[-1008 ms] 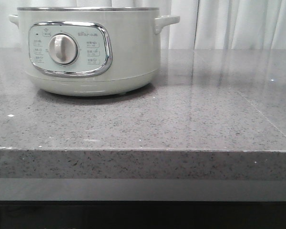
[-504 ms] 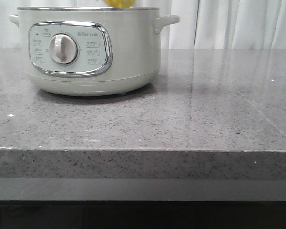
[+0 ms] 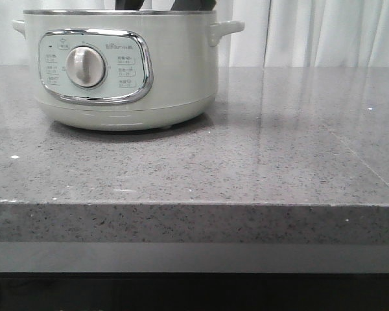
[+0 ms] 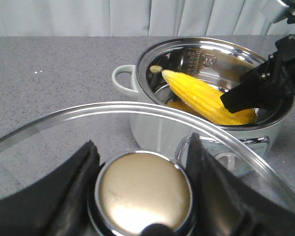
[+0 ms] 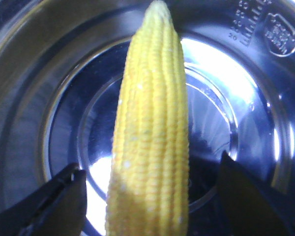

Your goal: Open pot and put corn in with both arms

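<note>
The pot stands at the back left of the counter with its lid off. In the left wrist view the corn lies tilted inside the pot's steel bowl, stub end up near the rim. My right gripper is open inside the pot, with the corn between its spread fingers and a gap on each side. Its dark fingers show above the rim. My left gripper is shut on the round metal knob of the glass lid, held up off to the side of the pot.
The grey speckled counter stretches to the right of the pot, and its front edge runs across the view. White curtains hang behind. The pot's side handle sticks out to the right.
One second ago nothing showed above the pot. Half a second ago the yellow corn appeared over the rim. Now it is below the rim and dark gripper fingers show there.
</note>
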Tool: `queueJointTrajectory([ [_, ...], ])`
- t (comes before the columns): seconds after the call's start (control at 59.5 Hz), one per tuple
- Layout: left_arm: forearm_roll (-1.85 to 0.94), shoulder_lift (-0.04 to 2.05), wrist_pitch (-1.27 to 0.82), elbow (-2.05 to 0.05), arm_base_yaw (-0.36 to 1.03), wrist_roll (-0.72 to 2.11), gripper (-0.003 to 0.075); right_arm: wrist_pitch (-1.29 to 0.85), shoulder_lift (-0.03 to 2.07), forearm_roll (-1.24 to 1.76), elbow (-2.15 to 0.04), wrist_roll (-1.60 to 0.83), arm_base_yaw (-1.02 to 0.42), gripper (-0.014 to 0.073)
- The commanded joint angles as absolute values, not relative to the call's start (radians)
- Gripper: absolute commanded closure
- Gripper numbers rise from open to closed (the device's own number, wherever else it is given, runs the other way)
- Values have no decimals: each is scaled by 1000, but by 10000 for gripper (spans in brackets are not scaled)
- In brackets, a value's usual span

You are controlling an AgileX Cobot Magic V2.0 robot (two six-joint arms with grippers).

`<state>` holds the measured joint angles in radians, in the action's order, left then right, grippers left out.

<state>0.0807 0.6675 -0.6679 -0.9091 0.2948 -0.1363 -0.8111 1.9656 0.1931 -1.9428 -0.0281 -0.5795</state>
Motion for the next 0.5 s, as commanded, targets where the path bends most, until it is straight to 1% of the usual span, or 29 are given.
queueJointTrajectory([
  [0.0,83,661,-515,-949,291,-142,499,-782,1878,198,-1974,-35,-577,11],
  [0.118,83,661,-515,-949,291,-142,499,-815,1822,198,-1971,-34,-575,11],
  [0.235,83,661,-515,-949,291,-142,499,-788,1735,180,-1914,-35,-574,11],
  [0.487,83,661,-515,-949,291,-142,499,-608,1435,114,-1564,-35,-574,11],
])
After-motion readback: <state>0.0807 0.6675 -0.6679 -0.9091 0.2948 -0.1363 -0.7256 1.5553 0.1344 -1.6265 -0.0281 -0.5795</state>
